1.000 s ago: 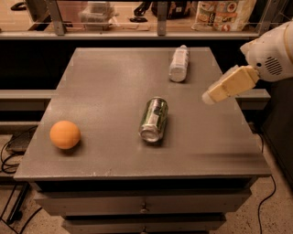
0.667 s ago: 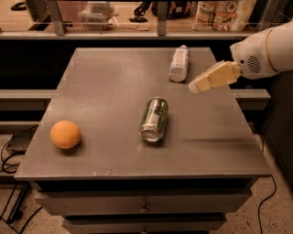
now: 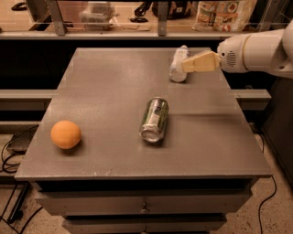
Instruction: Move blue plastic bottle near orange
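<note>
The blue plastic bottle (image 3: 177, 67) lies on its side near the far right of the grey table (image 3: 110, 87), cap pointing away. The orange (image 3: 66, 134) sits near the front left corner. My gripper (image 3: 185, 66) comes in from the right on a white arm, and its cream fingers (image 3: 200, 62) point left with the tips over the bottle's right side. It does not touch the bottle.
A green-and-silver can (image 3: 154, 119) lies on its side mid-table, between the bottle and the orange. A shelf with bags and items (image 3: 219, 13) runs behind the table. Drawers sit under the tabletop and cables (image 3: 9, 151) lie on the floor at left.
My gripper has moved left from the right edge of the table to the bottle. The bottle, can and orange have not moved.
</note>
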{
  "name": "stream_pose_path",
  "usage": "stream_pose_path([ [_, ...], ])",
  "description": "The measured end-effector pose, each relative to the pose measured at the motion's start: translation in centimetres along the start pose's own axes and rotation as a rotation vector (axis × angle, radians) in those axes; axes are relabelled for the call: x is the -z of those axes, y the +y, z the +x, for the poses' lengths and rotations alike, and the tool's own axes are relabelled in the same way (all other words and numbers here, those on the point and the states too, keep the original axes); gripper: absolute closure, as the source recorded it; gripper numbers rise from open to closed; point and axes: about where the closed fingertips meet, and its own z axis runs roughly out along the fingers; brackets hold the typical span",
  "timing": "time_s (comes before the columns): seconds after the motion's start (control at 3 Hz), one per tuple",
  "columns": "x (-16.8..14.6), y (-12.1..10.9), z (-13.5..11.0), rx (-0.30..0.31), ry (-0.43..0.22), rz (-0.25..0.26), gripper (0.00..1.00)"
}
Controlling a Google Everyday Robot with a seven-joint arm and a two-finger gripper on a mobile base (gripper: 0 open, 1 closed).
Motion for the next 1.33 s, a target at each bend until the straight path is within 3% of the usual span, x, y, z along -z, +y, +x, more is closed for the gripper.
stream_pose_path([
  [0.67, -0.8, -0.1, 0.1, -0.016, 0.004, 0.005, 0.00],
  [1.33, -6.7, 0.1, 0.8, -0.070, 0.006, 0.034, 0.00],
])
